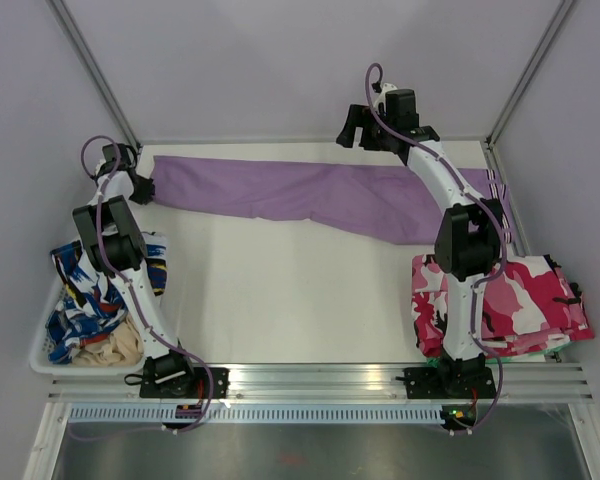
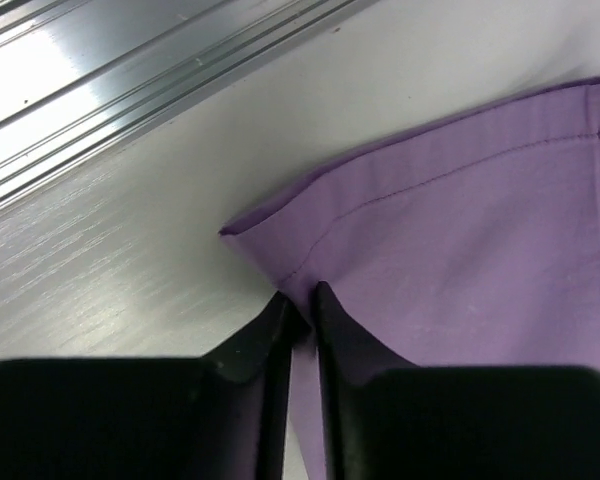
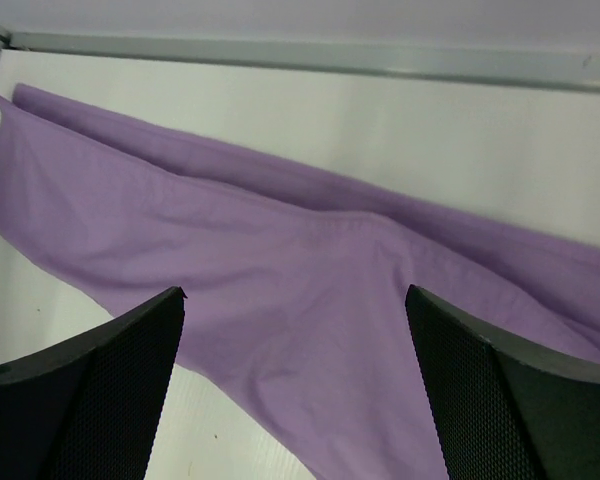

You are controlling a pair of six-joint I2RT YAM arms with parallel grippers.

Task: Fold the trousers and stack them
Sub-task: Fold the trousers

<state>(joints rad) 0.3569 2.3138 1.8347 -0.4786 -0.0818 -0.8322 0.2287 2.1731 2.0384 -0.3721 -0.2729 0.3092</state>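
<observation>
The lilac-purple trousers (image 1: 320,198) lie stretched across the far part of the white table, from the far left to the right edge. My left gripper (image 1: 148,187) is shut on the hem corner at their left end; in the left wrist view the fingers (image 2: 280,325) pinch the purple hem (image 2: 460,240). My right gripper (image 1: 358,128) is open and empty, held above the middle of the trousers near the back wall. In the right wrist view its gripper (image 3: 295,300) has the jaws spread wide over the cloth (image 3: 310,300).
A white basket (image 1: 42,352) at the near left holds blue-and-white patterned clothing (image 1: 90,290). A folded pink-white-black camouflage garment (image 1: 500,305) lies at the near right. Aluminium frame rails (image 1: 320,380) run along the near edge; grey walls enclose the back and sides.
</observation>
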